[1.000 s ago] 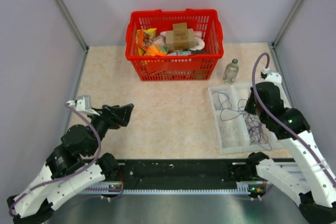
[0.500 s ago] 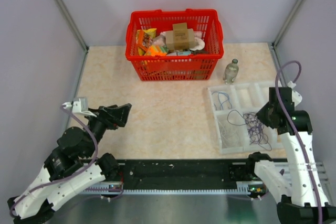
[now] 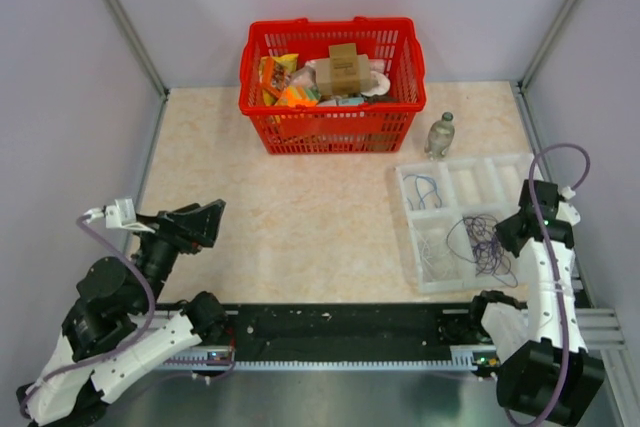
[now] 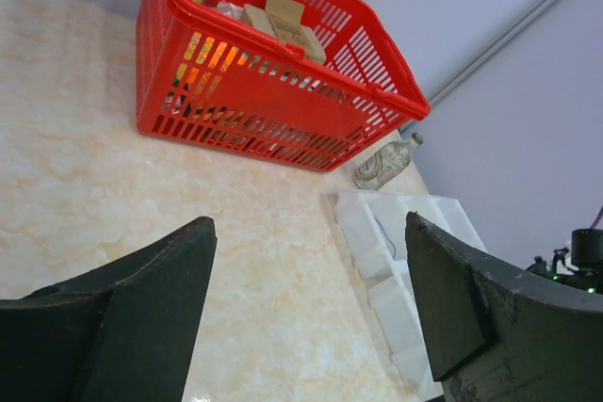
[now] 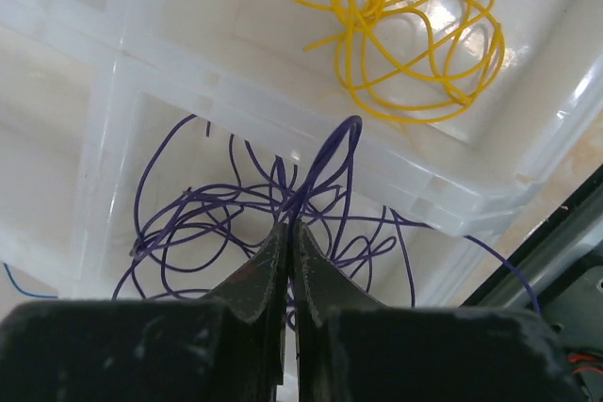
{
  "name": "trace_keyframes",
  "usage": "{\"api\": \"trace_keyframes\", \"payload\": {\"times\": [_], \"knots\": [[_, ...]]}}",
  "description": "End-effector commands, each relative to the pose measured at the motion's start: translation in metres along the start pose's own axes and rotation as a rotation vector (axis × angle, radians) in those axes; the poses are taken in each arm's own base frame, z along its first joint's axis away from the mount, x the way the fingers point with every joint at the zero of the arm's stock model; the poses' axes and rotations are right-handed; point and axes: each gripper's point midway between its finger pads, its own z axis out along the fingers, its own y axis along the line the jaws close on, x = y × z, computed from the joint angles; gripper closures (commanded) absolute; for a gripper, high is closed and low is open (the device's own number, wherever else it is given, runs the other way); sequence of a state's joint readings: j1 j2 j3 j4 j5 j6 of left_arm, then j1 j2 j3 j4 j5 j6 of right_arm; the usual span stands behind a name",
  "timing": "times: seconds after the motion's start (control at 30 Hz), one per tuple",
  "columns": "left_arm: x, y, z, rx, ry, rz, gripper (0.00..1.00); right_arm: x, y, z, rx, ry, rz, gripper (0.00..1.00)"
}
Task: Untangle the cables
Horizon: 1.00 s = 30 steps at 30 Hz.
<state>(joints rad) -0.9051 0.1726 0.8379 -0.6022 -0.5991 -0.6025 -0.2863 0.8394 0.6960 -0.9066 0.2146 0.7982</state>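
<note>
My right end effector (image 5: 287, 233) is fully closed, and a loop of the purple cable (image 5: 283, 190) seems to be pinched at its tips. The rest of that tangle lies spread just past my fingertips, in a near compartment of the white tray (image 3: 440, 282) on the right side of the bench. It has no clear long axis. The yellow cable (image 5: 405, 25) sits apart in the neighbouring compartment. My right arm is folded at the tray's right edge and points down into it. My left end effector (image 4: 309, 223) is wide open and holds nothing, well apart on the left, so I judge the pull belongs to the right one.
</note>
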Motion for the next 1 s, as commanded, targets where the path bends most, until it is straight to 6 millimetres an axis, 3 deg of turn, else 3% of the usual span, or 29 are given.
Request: {"api": "trace_keyframes", "payload": {"times": [0.0, 0.2, 0.33, 0.4, 0.5, 0.8, 0.97], "knots": [[-0.02, 0.01, -0.011, -0.026, -0.062, 0.002, 0.15, -0.013, 0.023, 0.018, -0.107, -0.068, -0.005, 1.0], [-0.008, 0.01, -0.007, -0.017, -0.045, -0.009, 0.15, 0.006, 0.042, 0.036, -0.174, -0.033, -0.11, 0.99], [-0.003, 0.006, -0.006, -0.001, -0.024, -0.016, 0.16, 0.014, 0.039, 0.042, -0.138, -0.02, -0.139, 0.75], [-0.004, 0.004, -0.006, 0.006, -0.021, -0.023, 0.16, 0.009, 0.037, 0.039, -0.126, -0.043, -0.141, 0.47], [-0.003, 0.003, -0.008, 0.012, -0.016, -0.025, 0.16, 0.0, 0.035, 0.023, -0.132, -0.075, -0.161, 0.23], [0.003, -0.001, 0.001, 0.023, -0.019, -0.018, 0.16, -0.01, 0.038, -0.044, -0.21, -0.101, -0.194, 0.16], [0.007, -0.007, 0.008, 0.031, 0.0, 0.005, 0.16, -0.001, 0.06, -0.069, -0.315, -0.048, -0.329, 0.13]]}}
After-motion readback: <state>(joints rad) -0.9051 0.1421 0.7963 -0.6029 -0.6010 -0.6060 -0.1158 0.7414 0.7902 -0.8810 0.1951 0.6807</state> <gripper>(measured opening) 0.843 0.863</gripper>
